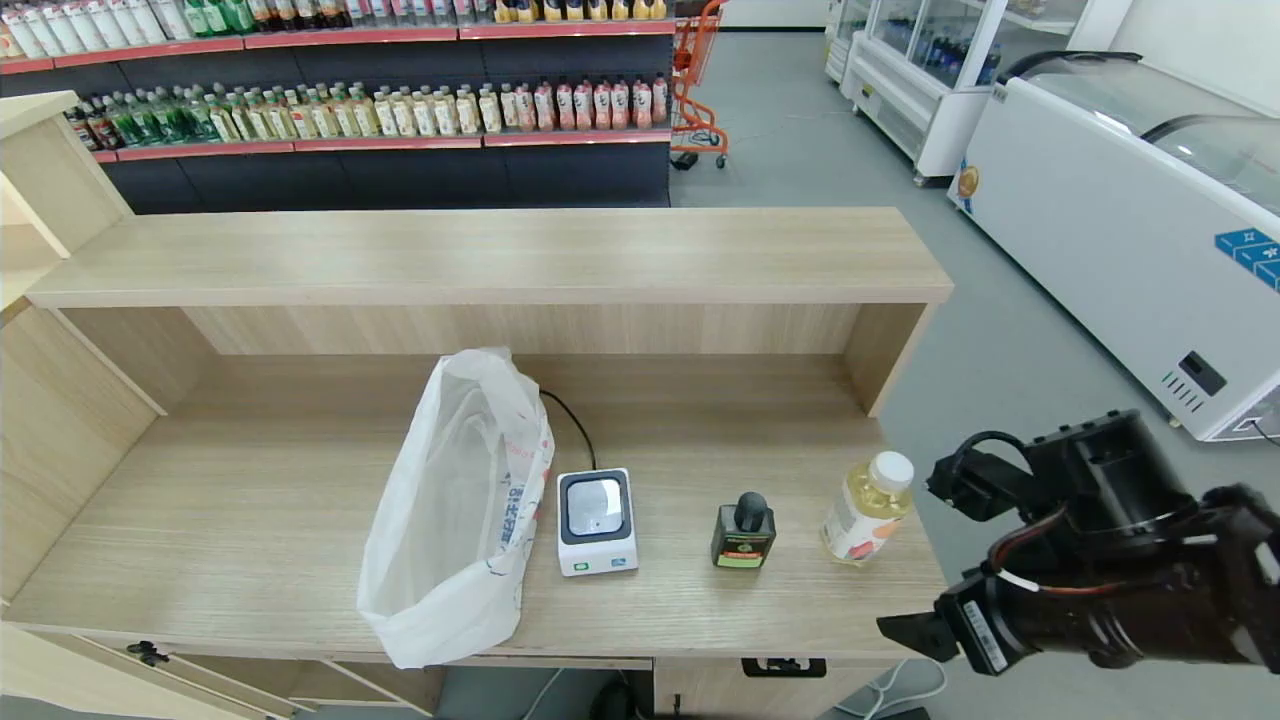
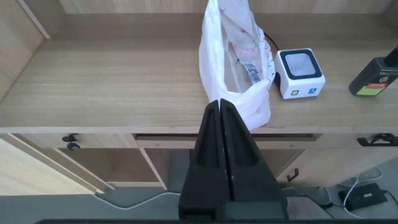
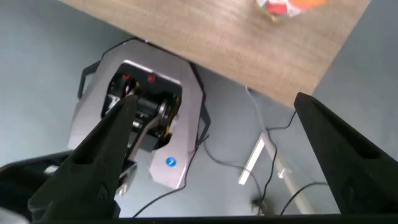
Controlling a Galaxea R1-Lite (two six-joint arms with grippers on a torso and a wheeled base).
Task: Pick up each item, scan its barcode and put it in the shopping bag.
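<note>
On the wooden counter (image 1: pixel 250 520) lies a white shopping bag (image 1: pixel 455 500), its mouth toward the front edge. To its right stands the white barcode scanner (image 1: pixel 596 520). Further right are a small dark bottle (image 1: pixel 744 530) with a black cap and a yellow drink bottle (image 1: pixel 868 508) with a white cap. My right gripper (image 3: pixel 216 102) is open and holds nothing, hanging off the counter's front right corner, above counter height and in front of the yellow drink bottle (image 3: pixel 286 6). My left gripper (image 2: pixel 221 107) is shut and empty, higher than the front edge in front of the bag (image 2: pixel 239 68).
A raised wooden ledge (image 1: pixel 480 255) runs along the counter's far side, with side panels left and right. The scanner's black cable (image 1: pixel 575 425) trails back behind the bag. Drawer handles (image 2: pixel 69 142) sit under the front edge. Freezers (image 1: pixel 1120 220) stand to the right.
</note>
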